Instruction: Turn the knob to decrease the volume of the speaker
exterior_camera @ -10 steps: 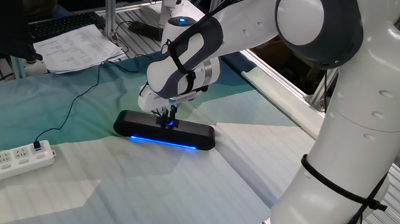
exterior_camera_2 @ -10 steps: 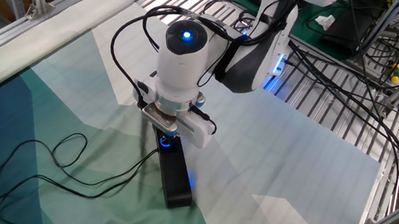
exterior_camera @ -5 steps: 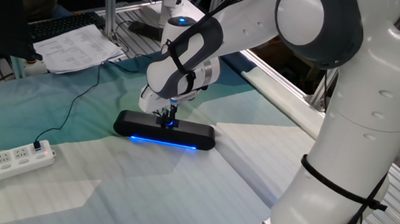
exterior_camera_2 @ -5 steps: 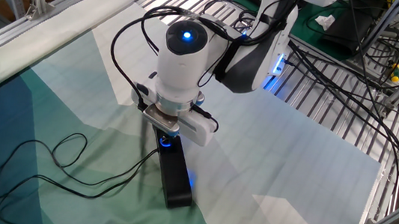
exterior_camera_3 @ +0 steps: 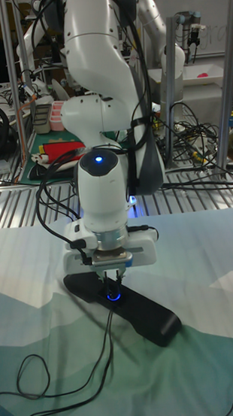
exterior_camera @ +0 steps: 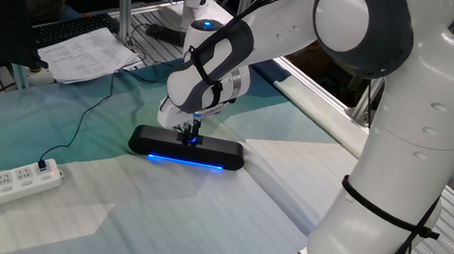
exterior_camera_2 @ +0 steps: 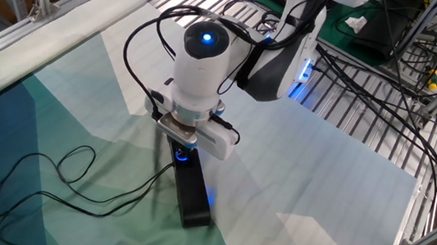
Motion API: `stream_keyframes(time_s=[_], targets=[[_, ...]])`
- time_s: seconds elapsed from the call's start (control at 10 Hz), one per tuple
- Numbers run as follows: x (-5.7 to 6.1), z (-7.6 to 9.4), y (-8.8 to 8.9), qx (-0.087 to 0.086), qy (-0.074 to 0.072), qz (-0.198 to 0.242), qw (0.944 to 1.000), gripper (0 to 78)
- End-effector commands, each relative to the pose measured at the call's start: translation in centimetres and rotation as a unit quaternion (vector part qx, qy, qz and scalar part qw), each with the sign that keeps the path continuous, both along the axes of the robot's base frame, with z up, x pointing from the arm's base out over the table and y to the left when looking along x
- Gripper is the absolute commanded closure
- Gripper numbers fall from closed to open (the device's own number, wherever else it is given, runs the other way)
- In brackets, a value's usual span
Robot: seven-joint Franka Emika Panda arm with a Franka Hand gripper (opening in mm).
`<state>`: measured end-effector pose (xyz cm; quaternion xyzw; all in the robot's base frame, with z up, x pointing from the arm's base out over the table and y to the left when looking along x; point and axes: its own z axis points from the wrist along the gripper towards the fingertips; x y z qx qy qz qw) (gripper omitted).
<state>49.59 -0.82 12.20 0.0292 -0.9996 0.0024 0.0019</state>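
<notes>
The jaws point straight down over the middle of the speaker and are drawn in close on the knob, whose blue ring glows right under their tips in the tall fixed view; they appear to grip it, though the contact itself is too small to see clearly. In one fixed view the same jaws sit at centre frame, the dark fingertips touching the top of the black bar, with the white wrist and its blue light directly above. The speaker lies flat on the tabletop, which is covered by a cloth in bands of pale and deeper teal, and a blue strip shines along the front edge facing the lower part of the frame. In the other fixed view the speaker runs from under the wrist toward the lower centre of the frame, and the knob shows as a small blue glow just beneath the white flange of the jaws. A thin black cable loops over the cloth at the lower left of that view and runs to the speaker. In one fixed view a white power strip lies at the left edge, well apart from the speaker, with a black plug in it. Papers rest at the upper left, beyond the cloth.
</notes>
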Motion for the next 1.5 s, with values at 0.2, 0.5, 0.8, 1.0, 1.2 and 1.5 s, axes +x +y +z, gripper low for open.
stream_keyframes(time_s=[0.2,0.5,0.8,1.0,1.2,1.5], targets=[[0.01,0.07,0.07,0.001,-0.001,0.003,1.0000,76.1],[0.02,0.18,0.09,0.001,-0.001,0.003,1.0000,0.2],[0.02,0.18,0.09,0.001,-0.001,0.003,1.0000,0.2],[0.02,0.18,0.09,0.001,-0.001,0.003,1.0000,0.2],[0.02,0.18,0.09,0.001,-0.001,0.003,1.0000,0.2],[0.02,0.18,0.09,0.001,-0.001,0.003,1.0000,0.2]])
